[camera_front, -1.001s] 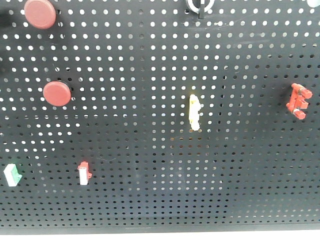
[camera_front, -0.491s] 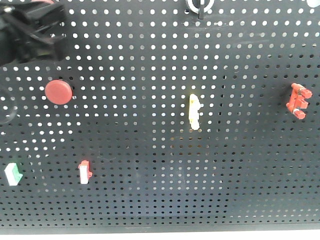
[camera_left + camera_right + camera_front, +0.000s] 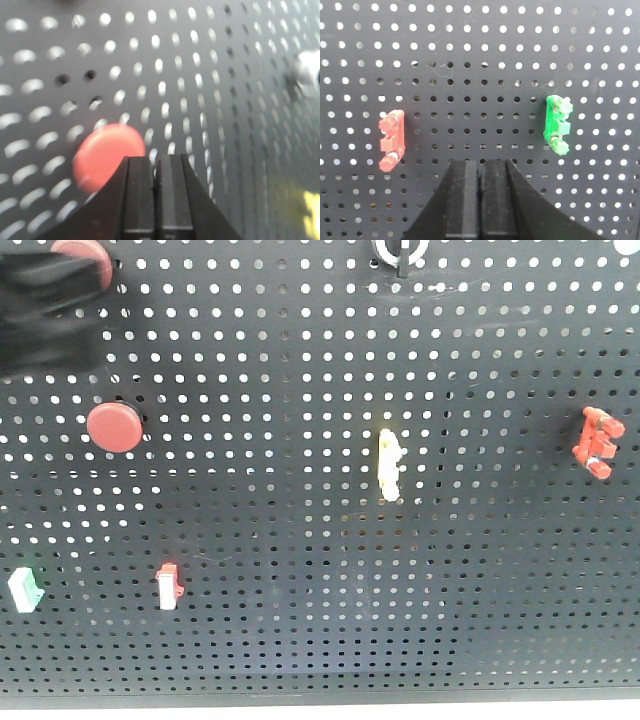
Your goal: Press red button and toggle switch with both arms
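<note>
Two red buttons sit on the black pegboard (image 3: 300, 540): the upper one (image 3: 88, 257) is half hidden by my blurred left arm (image 3: 40, 315), and the lower one (image 3: 114, 427) is in full view. In the left wrist view my left gripper (image 3: 156, 160) is shut and empty, its tips just right of a red button (image 3: 105, 157). The toggle switch (image 3: 400, 252) is cut off by the top edge and shows blurred in the left wrist view (image 3: 307, 75). My right gripper (image 3: 480, 163) is shut and empty, facing bare board between two clips.
A yellow rocker (image 3: 390, 465) stands mid-board and a red pronged clip (image 3: 597, 442) at the right. A green-white switch (image 3: 25, 589) and a red-white switch (image 3: 168, 585) sit at the lower left. The right wrist view shows the red clip (image 3: 391, 141) and a green clip (image 3: 557, 125).
My left arm came in over the upper red button from the left. It has since shifted left and blurred, uncovering part of that button. The rest of the board is unchanged.
</note>
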`<state>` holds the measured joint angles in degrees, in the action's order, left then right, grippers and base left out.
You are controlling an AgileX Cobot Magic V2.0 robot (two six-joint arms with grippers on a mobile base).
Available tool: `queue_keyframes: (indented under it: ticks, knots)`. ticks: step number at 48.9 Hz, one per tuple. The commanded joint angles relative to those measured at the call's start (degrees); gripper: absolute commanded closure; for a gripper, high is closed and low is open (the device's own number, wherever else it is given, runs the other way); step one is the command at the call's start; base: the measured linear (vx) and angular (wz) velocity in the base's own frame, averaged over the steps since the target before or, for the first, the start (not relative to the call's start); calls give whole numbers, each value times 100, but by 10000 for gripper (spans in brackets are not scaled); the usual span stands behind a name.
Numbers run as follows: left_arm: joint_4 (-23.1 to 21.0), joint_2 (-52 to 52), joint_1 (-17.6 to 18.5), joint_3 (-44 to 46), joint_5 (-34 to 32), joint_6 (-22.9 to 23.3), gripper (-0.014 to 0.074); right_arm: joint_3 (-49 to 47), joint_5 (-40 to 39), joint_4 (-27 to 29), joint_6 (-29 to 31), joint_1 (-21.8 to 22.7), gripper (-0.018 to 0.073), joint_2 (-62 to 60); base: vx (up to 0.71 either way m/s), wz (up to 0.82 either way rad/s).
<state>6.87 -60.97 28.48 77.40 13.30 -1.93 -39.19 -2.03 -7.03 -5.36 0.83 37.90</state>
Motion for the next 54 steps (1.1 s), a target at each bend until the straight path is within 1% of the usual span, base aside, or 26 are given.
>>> queue_keyframes:
  ticks: [1, 6, 12, 17, 21, 24, 26, 31, 33, 35, 38, 44, 54]
  knots:
    - [2, 340, 40, 165, -221, -225, 594, -176, -490, -21, 31, 0, 559, 16, 0, 0]
    - [2, 554, 40, -13, -307, -261, 594, -176, -490, -21, 31, 0, 559, 16, 0, 0]
    - [-4, 937, 40, -734, -611, -261, 596, -176, -794, -26, 31, 0, 559, 16, 0, 0]
    - [-10, 1380, 40, -1621, -1271, -229, 596, -176, -1131, -54, 31, -10, 559, 16, 0, 0]
    - [-10, 1734, 40, -2278, -1946, -200, 596, -188, -1130, -125, 31, -10, 559, 16, 0, 0]
    - [-10, 1956, 40, -2640, -2215, -200, 596, -188, -1156, -355, 31, -20, 559, 16, 0, 0]
    - [-16, 2101, 40, -2834, -2227, -200, 596, -203, -1244, -568, 18, -95, 559, 16, 0, 0]
    - [-62, 2337, 40, -3096, -2030, -193, 596, -497, -1253, -1157, -117, -604, 559, 176, 0, 0]
    - [-62, 2393, 40, -3136, -1962, -193, 596, -678, -1232, -1450, -134, -857, 559, 293, 0, 0]
    - [-56, 2420, 40, -3135, -1896, -193, 596, -968, -1192, -1720, -134, -1210, 559, 458, 0, 0]
    - [-56, 2450, 40, -3130, -1898, -193, 596, -1353, -1099, -1968, -134, -1599, 559, 722, 0, 0]
    - [-56, 2476, 40, -3130, -1911, -193, 596, -2193, -810, -2096, -122, -2359, 559, 1416, 0, 0]
    - [-56, 2476, 40, -3130, -1905, -193, 596, -3283, -787, -2096, -122, -3246, 559, 2395, 0, 0]
